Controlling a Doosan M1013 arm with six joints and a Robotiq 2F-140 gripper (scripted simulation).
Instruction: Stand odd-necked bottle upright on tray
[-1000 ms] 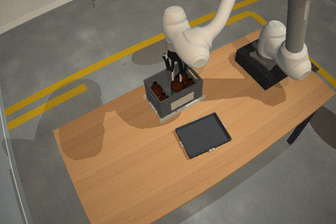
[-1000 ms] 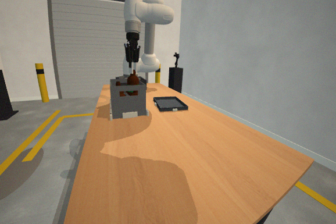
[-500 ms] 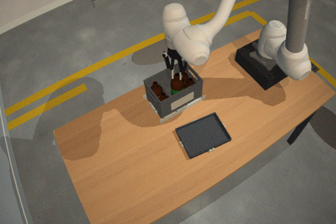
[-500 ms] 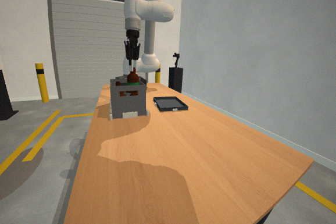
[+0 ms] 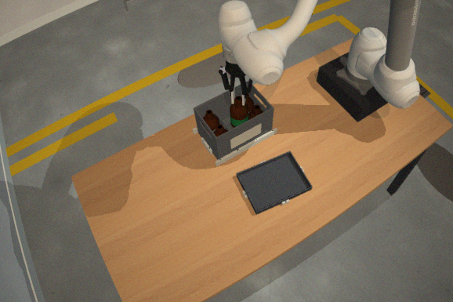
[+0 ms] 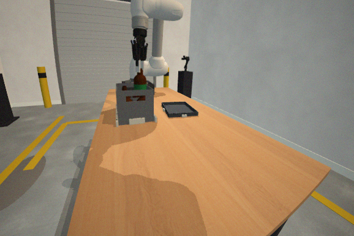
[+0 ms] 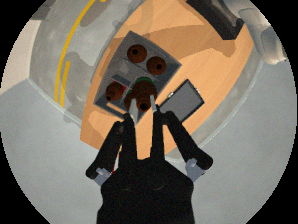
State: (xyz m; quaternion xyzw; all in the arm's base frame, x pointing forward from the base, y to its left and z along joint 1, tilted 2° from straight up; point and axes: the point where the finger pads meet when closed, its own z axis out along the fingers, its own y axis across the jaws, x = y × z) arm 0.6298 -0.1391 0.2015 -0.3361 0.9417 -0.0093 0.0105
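Note:
A brown bottle with a green band (image 5: 238, 114) (image 6: 140, 79) (image 7: 145, 89) is upright, raised partly above the grey crate (image 5: 206, 137) (image 6: 135, 112). My gripper (image 5: 237, 100) (image 7: 143, 102) is shut on its neck. Lower in the crate stand other brown bottles: one at the left (image 5: 211, 119) (image 7: 114, 91), one at the front left corner (image 5: 220, 131), one at the right (image 5: 256, 111) (image 7: 156, 65) and one behind the held bottle (image 5: 249, 103) (image 7: 136, 53). The dark tray (image 5: 274, 183) (image 6: 180, 109) (image 7: 184, 100) lies level and empty. Neck thicknesses cannot be told apart.
The crate sits among pale strips (image 5: 247, 147) on the wooden table (image 5: 176, 212) (image 6: 196, 160), with its walls close around the bottles. The tray has a low raised rim and small pale blocks beside it. The arm's black base (image 5: 356, 104) stands at the table's far right.

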